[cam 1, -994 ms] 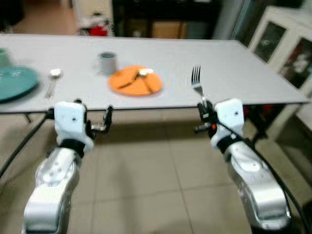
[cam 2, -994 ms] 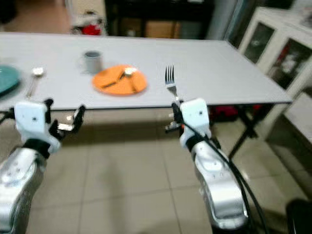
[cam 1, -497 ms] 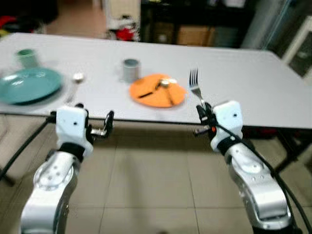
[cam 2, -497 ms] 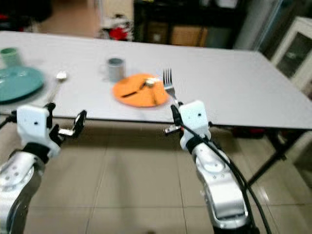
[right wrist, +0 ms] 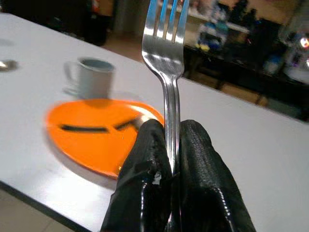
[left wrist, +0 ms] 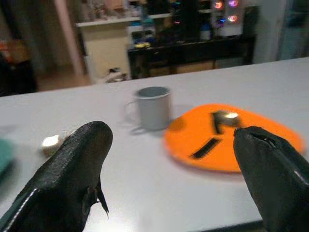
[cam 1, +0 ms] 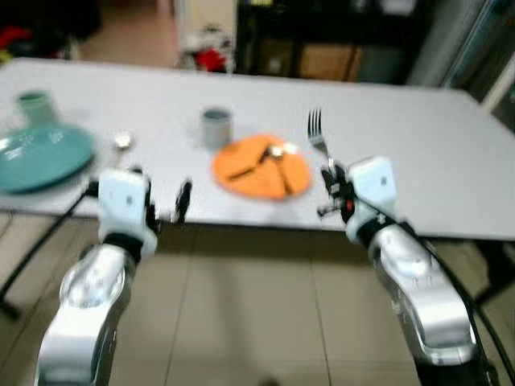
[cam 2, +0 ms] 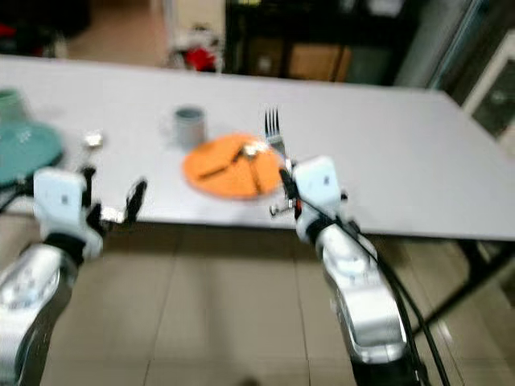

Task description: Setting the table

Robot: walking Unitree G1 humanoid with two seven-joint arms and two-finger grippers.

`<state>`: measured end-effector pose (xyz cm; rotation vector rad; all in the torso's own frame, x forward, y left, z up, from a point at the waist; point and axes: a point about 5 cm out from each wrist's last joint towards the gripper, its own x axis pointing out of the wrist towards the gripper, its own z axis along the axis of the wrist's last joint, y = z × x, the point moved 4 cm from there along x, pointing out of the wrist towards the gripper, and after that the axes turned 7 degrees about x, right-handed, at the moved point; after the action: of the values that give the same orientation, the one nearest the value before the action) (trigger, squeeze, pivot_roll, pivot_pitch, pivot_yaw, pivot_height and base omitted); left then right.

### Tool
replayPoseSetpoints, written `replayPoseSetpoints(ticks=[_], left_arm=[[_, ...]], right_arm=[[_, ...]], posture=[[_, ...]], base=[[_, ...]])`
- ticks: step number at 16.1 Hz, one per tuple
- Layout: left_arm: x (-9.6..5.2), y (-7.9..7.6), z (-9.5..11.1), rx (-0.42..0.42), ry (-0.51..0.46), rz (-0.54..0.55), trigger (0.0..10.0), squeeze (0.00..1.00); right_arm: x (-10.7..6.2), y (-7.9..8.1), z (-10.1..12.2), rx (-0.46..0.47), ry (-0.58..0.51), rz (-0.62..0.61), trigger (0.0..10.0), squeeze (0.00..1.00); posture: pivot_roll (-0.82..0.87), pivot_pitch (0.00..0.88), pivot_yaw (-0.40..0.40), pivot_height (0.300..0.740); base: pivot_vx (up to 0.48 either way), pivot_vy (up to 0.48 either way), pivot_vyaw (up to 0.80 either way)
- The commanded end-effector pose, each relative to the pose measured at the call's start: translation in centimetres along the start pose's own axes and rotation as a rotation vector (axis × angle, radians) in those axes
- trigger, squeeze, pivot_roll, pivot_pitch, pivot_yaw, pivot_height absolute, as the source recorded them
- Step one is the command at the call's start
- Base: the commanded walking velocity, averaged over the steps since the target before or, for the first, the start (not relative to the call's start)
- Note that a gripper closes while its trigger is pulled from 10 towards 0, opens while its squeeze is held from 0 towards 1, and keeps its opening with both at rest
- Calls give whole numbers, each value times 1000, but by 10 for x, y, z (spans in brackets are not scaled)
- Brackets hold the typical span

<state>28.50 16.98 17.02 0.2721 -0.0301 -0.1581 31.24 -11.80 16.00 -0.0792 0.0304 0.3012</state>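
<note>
1. Setting: a long grey table point(cam 1: 418, 153) spans the upper half of the head views above a tiled floor, with dark shelving behind; both head views are blurred.
2. Place setting: an orange plate point(cam 1: 261, 166) sits near the table's front edge at frame centre, utensils lying on it, with a grey mug point(cam 1: 216, 126) just behind. A teal plate point(cam 1: 40, 153) and a spoon point(cam 1: 122, 141) lie at the left.
3. Right gripper point(right wrist: 174, 145): fingers pressed together on the handle of a fork point(right wrist: 165, 43), which stands upright, tines up, just right of the orange plate and short of the table edge.
4. Left gripper point(left wrist: 169, 159): fingers spread, holding nothing, level with the table edge.
5. Step in hand, judged: carrying the fork to the setting. To do it well, reach over the table edge, tilt the fork flat, lay it beside the plate rather than on it, and release only once it rests on the table.
</note>
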Motion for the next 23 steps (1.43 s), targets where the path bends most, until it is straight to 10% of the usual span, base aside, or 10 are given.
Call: replayPoseSetpoints(ticks=[1, 23], left_arm=[[4, -3, 2, 9, -7, -11, 10000, 0], [20, 3, 6, 27, -50, 47, 10000, 0]], right_arm=[[1, -6, 1, 12, -2, -28, 10000, 0], [7, -14, -2, 54, 17, -103, 10000, 0]], posture=[[64, 0, -18, 740], [48, 0, -21, 740]], base=[[337, 0, 0], [273, 0, 0]])
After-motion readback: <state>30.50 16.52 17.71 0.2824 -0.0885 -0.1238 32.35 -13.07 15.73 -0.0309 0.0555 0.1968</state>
